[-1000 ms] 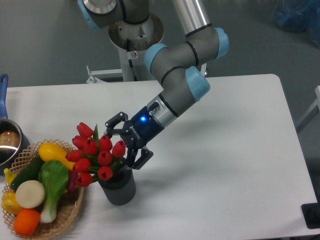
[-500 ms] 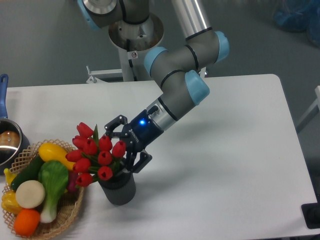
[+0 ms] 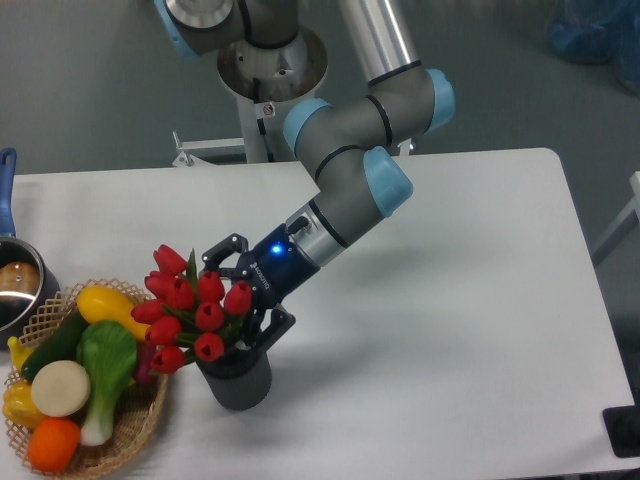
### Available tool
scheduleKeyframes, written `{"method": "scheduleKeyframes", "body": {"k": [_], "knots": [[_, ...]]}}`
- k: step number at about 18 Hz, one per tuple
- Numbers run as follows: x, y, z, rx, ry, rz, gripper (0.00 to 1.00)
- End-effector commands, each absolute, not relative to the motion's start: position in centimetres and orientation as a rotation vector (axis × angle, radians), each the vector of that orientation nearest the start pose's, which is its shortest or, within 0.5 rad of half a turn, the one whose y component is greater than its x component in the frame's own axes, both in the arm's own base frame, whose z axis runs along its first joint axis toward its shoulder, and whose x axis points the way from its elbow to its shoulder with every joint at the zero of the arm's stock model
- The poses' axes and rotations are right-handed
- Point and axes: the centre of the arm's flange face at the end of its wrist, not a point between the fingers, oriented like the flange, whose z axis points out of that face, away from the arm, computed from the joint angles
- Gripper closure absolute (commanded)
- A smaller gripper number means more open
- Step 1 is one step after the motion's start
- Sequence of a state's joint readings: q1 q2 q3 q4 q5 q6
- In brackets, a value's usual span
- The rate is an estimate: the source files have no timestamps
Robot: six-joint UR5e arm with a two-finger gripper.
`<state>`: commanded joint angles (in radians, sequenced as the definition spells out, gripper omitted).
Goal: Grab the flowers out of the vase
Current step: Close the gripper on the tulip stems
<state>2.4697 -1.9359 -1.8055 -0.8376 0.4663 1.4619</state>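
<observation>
The white tabletop [image 3: 450, 300] lies bare to the right of the vase [image 3: 238, 378] and in front of it, giving open passage there. On the left, a wicker basket [image 3: 120, 430] of toy vegetables stands just beside the vase, and the flowers [image 3: 190, 305] lean over its rim, closing that side. Further left, a steel pot [image 3: 15, 285] sits at the edge. The claw [image 3: 243, 295], fingers spread, crowds the bouquet's right flank, with the arm slanting up behind.

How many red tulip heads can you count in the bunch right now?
10 showing, all clustered in the flowers above the vase, left of the gripper; more may hide behind leaves or fingers.
</observation>
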Motion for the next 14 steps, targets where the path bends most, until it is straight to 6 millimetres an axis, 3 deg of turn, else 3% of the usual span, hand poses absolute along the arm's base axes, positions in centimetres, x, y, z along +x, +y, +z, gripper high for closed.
{"method": "scheduleKeyframes", "body": {"k": [3,8,9,12,14], "knots": [[-31.7,53.6,30.8,-1.944,0.652,-0.351,0.12],[-32.3,53.6,31.2,-1.942,0.652,-0.337,0.51],[-32.4,53.6,31.2,-1.943,0.649,-0.336,0.52],[-32.6,53.5,31.0,-1.944,0.646,-0.337,0.69],[-32.9,53.5,31.0,-1.945,0.643,-0.335,0.72]]}}
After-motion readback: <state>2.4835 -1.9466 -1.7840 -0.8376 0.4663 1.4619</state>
